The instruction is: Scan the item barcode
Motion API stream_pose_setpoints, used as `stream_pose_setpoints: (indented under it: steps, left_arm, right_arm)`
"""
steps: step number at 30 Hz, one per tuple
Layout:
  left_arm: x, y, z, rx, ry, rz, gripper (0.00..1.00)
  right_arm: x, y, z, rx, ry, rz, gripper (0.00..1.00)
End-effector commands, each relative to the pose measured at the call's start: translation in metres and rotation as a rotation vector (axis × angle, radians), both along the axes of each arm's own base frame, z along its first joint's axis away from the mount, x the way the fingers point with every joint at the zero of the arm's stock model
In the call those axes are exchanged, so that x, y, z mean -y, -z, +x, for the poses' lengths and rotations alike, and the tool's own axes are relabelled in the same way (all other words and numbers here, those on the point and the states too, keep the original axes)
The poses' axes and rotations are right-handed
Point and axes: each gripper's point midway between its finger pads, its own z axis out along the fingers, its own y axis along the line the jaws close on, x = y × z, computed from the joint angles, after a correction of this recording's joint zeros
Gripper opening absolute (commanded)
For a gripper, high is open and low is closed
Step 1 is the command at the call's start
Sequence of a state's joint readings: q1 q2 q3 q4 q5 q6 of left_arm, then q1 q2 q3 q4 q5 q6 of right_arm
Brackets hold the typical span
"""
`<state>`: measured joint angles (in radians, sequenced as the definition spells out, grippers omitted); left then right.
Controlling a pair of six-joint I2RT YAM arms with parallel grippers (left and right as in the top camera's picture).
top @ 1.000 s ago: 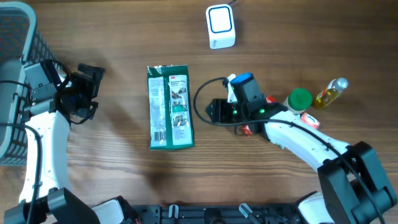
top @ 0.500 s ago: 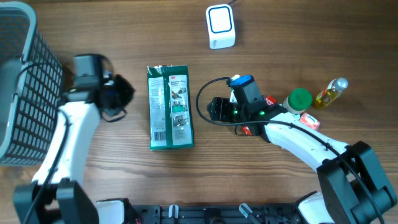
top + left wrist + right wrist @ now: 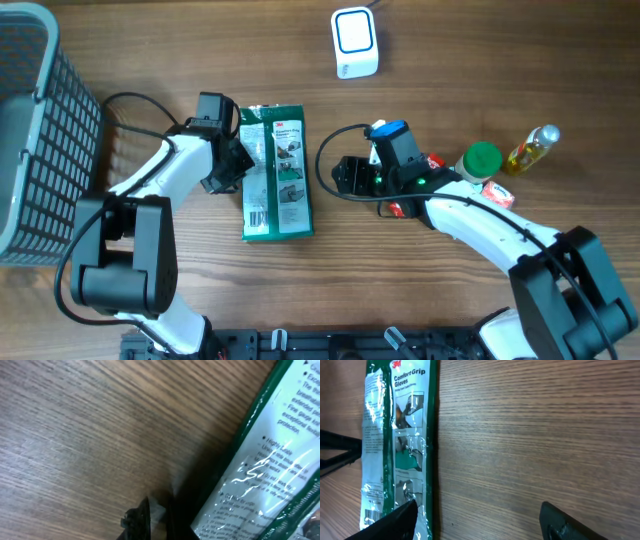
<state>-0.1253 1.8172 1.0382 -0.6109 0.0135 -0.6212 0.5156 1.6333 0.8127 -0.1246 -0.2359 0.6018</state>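
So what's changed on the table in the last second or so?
The left gripper swung away from the basket, rightward to the left edge of the green glove package, and closed; whether it pinches the package is unclear. The package, the right gripper, the white scanner and the oil bottle stayed put.

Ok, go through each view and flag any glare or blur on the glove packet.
Left wrist: soft focus, white glare streaks across the glove packet, small print hard to read. Right wrist: glare down the packet's left strip, title sharp. Overhead: even light, no blur.
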Motion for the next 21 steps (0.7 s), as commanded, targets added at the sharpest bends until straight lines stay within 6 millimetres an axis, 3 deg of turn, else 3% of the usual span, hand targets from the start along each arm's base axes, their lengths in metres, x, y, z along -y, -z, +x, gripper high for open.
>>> stream_pose_setpoints:
  steps: [1,16,21]
  left_arm:
    - [0.008,0.015,-0.006,-0.045,0.025,-0.037,0.05]
    - [0.071,0.014,-0.021,-0.045,0.256,-0.059,0.08]
    - [0.073,0.014,-0.020,-0.038,0.262,-0.059,0.09]
  right_arm:
    - [-0.003,0.024,-0.007,-0.065,-0.018,-0.001,0.78]
    - [-0.038,0.056,-0.035,-0.293,-0.084,0.199,0.77]
    - [-0.066,0.064,-0.047,-0.347,-0.212,0.360,0.66]
